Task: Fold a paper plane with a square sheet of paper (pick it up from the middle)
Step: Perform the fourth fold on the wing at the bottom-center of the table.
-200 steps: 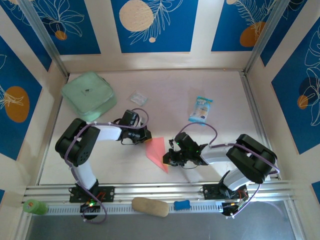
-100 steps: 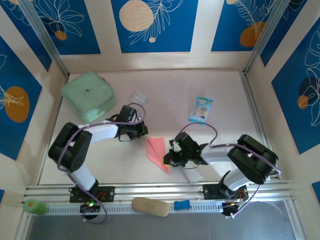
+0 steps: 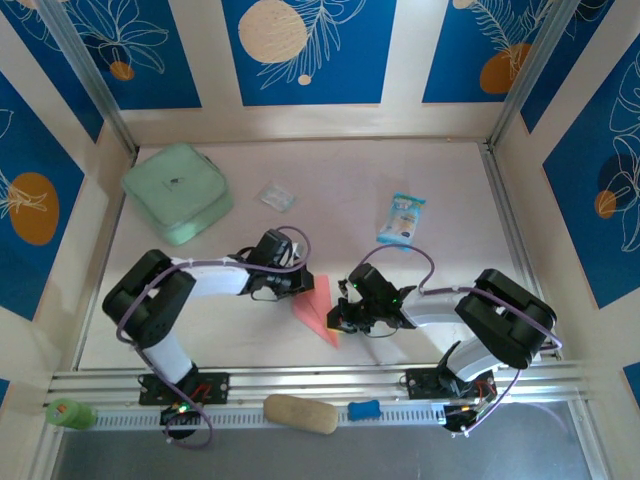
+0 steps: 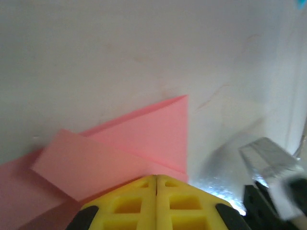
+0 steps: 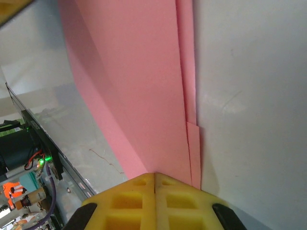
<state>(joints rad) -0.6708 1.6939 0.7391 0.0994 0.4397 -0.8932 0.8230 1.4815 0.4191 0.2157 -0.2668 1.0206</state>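
Lying on the table (image 3: 400, 170) between the grippers, the part-folded paper (image 3: 314, 303) is light, limp and easily creased. Left gripper (image 3: 296, 284): jaws closed at its far edge. Right gripper (image 3: 334, 321): jaws closed, apparently pinching its near tip. Grasping the layered folds seems safest.

Salmon-pink right through on the paper plane (image 3: 316, 308), plain, no print. Far left, the pouch (image 3: 176, 190) is mint green. The snack packet (image 3: 402, 219) is blue and white. The table (image 3: 450, 200) reads pale pinkish white. The walls (image 3: 310, 50) have deep blue panels with white leaf outlines, cream and orange discs, cream strips between. Left arm (image 3: 215, 270) and right arm (image 3: 440, 308) are black and white. Left gripper (image 4: 156, 178) and right gripper (image 5: 154, 175) are yellow, gridded with hollows. On the silver near rail (image 3: 300, 382) sit a tan lump (image 3: 300, 413), a small blue piece (image 3: 364, 409) and a green cylinder (image 3: 68, 413).
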